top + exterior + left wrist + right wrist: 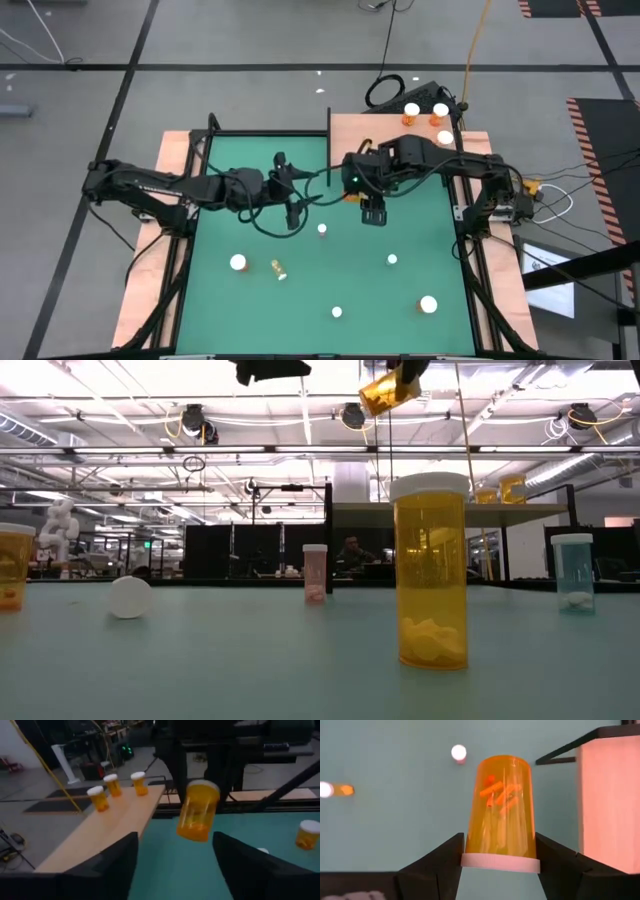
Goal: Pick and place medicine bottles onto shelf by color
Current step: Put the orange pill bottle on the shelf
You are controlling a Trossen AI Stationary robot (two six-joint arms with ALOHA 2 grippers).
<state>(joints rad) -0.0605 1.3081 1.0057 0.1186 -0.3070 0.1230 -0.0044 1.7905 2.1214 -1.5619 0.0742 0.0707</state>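
My right gripper (500,870) is shut on an orange bottle (502,807), high above the green mat next to the shelf's near edge; it also shows in the low view (388,390). The shelf (385,128), a light wooden board at the mat's far right, carries three orange bottles (411,110) standing on their bases. My left gripper (172,865) hovers open to the left of the held bottle (198,810), touching nothing. Several more white-capped bottles stand on the mat (428,304), and one lies on its side (277,268). My right gripper pinches the orange bottle by its white cap (500,862), one finger (445,860) on each side of the cap. The fingers come from above, pointing down. The bottle is lifted clear and hangs below them, tilted, with its body (197,817) lower than its cap.
Upright on the mat are a large orange bottle (430,570), a small pink one (315,573) and a pale blue one (572,572). A thin black post (329,125) stands at the shelf's left edge. Wooden strips and black frame rails border the mat (250,320).
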